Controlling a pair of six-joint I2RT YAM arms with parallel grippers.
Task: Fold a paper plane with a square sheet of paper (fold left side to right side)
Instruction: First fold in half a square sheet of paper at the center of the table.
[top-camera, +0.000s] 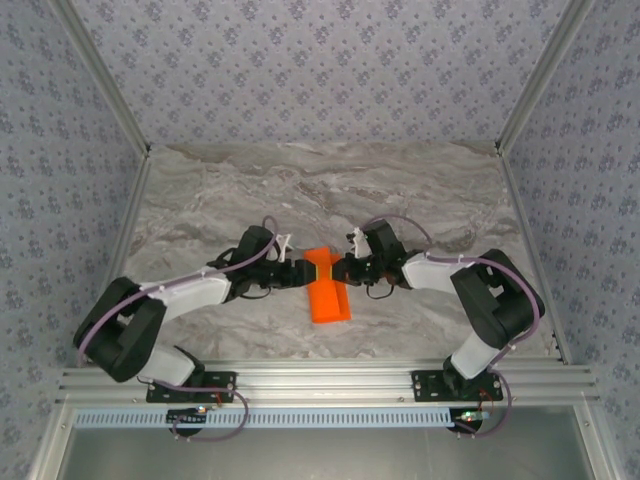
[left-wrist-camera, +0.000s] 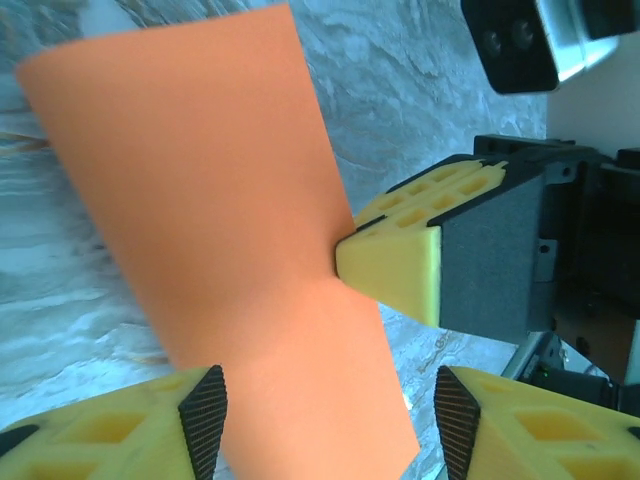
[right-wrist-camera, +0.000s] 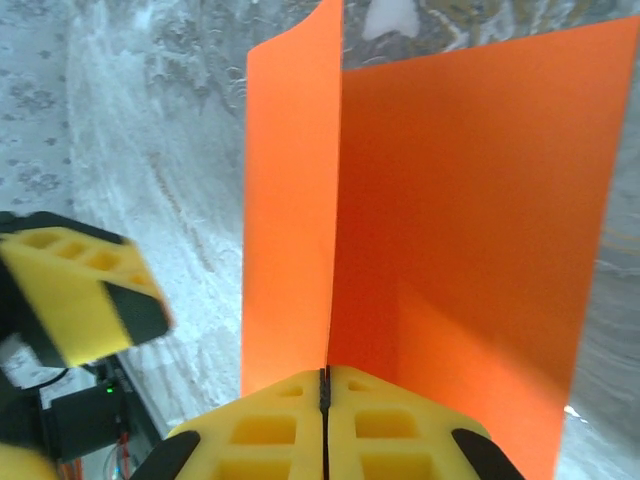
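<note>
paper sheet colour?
Bright orange, no print. The sheet of paper shows best in the right wrist view, pinched by the right gripper.

- Grey-veined marble-pattern tabletop (top-camera: 330, 180).
- Blue-grey floral-print walls (top-camera: 320, 60) on three sides.
- Slotted aluminium rail (top-camera: 330, 380) along the near edge.
- Slanted aluminium corner posts (top-camera: 100, 70).

The sheet of paper (top-camera: 330, 295) lies mid-table (top-camera: 220, 190), with the left gripper (top-camera: 299, 272) at its left and the right gripper (top-camera: 346, 268) at its right.
</note>
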